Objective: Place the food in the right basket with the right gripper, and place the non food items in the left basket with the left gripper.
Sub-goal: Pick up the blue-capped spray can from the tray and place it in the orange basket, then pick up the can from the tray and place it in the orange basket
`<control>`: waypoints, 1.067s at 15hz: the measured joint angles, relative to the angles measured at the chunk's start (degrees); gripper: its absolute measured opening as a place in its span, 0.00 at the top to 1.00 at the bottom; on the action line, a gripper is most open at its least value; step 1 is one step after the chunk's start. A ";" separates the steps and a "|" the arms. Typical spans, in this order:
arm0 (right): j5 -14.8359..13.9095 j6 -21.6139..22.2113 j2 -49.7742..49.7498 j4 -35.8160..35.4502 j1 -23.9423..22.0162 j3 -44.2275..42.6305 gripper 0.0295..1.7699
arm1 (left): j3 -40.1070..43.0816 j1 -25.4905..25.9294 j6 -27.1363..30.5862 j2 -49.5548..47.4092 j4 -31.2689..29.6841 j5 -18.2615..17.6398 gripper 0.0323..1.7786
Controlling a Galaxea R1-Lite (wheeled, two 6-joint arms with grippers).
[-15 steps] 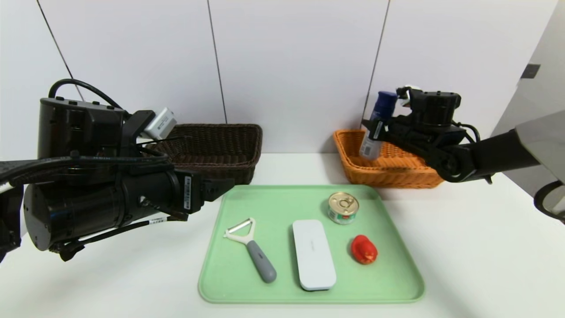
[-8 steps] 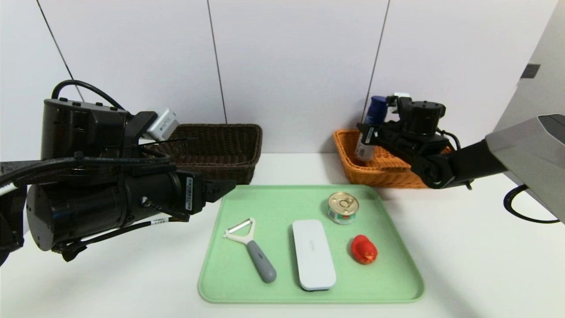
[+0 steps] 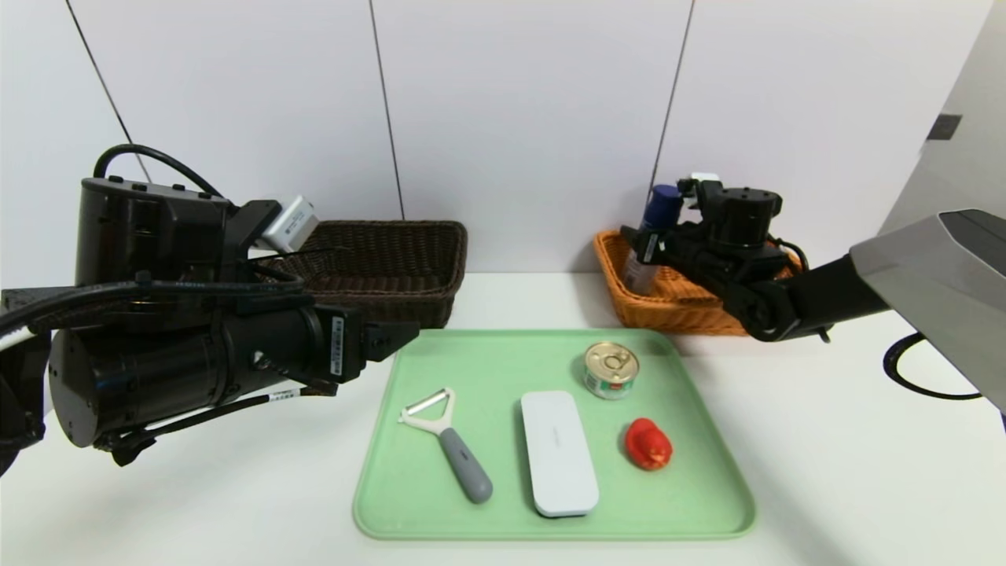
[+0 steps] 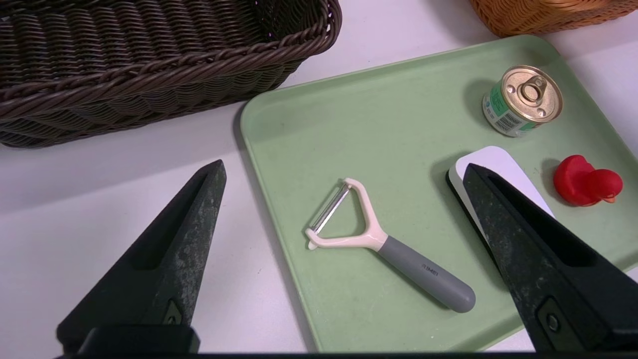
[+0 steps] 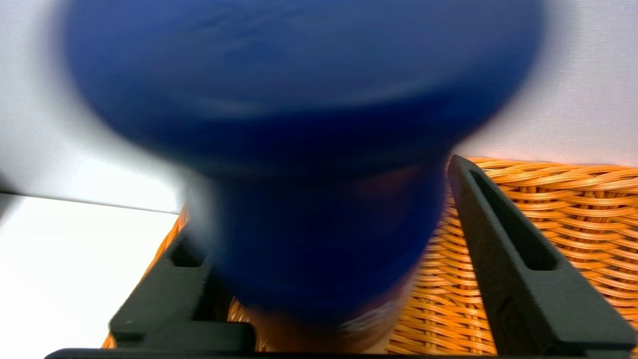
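Right gripper [image 3: 646, 238] is spread around the bottle [image 3: 662, 203] inside the orange basket [image 3: 676, 316]; four items are left unsorted, spread left gripper [image 3: 402, 339] parked by the tray's [image 3: 550, 531] far-left corner.

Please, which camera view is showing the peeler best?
The left wrist view: the peeler appears large there, its blade and handle unobstructed. The head view shows it whole but smaller; the right wrist view does not show it.

White table bears green tray and two baskets.
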 joint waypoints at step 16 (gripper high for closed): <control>0.74 0.63 -30.21 44.22 7.96 -8.08 0.06 | -0.66 0.02 -0.74 -0.27 0.02 0.44 0.05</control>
